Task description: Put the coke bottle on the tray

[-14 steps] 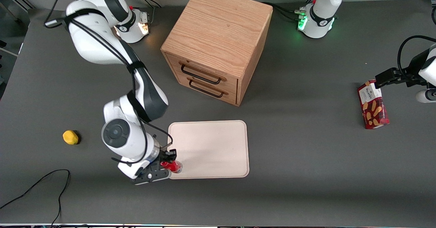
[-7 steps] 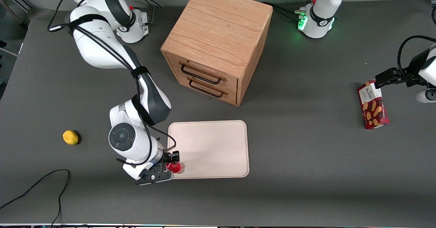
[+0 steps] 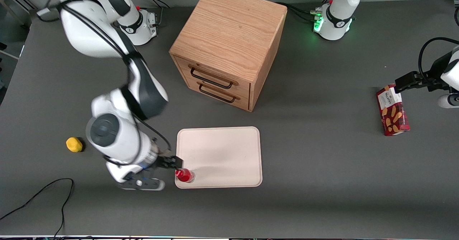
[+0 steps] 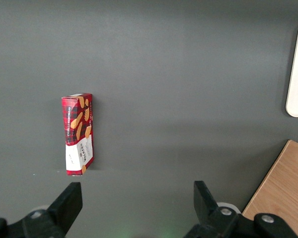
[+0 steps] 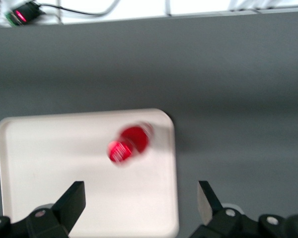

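Where the tray's [image 3: 219,156] corner lies nearest the front camera at the working arm's end, you can see the coke bottle [image 3: 184,175] standing upright on it, just inside the rim. Your gripper [image 3: 168,163] hangs just beside that corner, above the table [image 3: 304,154], with its fingers [image 5: 72,203] spread wide and nothing between them, clear of the bottle. Farther from the camera than the tray sits the wooden cabinet [image 3: 229,46], a yellow lump [image 3: 74,144] lies toward the working arm's end, and a red biscuit box [image 3: 392,110] toward the parked arm's.
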Available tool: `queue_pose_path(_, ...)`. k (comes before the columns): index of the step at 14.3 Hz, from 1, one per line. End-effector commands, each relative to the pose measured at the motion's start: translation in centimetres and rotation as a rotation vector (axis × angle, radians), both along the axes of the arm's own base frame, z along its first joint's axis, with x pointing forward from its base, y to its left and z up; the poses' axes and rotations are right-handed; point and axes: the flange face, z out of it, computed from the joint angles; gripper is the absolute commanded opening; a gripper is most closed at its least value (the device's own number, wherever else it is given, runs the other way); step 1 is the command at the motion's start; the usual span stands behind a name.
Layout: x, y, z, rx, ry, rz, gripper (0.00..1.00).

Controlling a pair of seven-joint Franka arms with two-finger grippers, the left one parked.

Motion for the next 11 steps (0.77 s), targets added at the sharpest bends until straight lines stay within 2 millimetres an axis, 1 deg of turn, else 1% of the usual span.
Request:
queue_pose_path(1,-4.1,-7.3,4.4,0.024,0.103,-0.105,1.0)
queue_pose_path(2,-5.5,-11.4,5.9,0.057,0.114,-0.131,1.0)
queue_pose_path(3,-7.1,-14.9,7.1,0.094,0.118,-0.098,1.0)
queue_pose_path(4,-8.6,-17.5,7.9,0.097,0.121,-0.072,1.0)
queue_pose_path(5,-10.1,-19.5,9.1,0.097,0.12,-0.078,1.0)
queue_pose_path(6,-11.6,-21.1,10.2,0.095,0.125,-0.097,1.0)
queue_pose_path(8,-14.3,-23.5,12.9,0.005,0.131,-0.096,1.0)
queue_pose_path(10,-17.1,-25.4,14.2,-0.014,0.133,-0.105,1.0)
queue_pose_path(11,-17.1,-25.4,14.4,-0.015,0.127,-0.107,1.0)
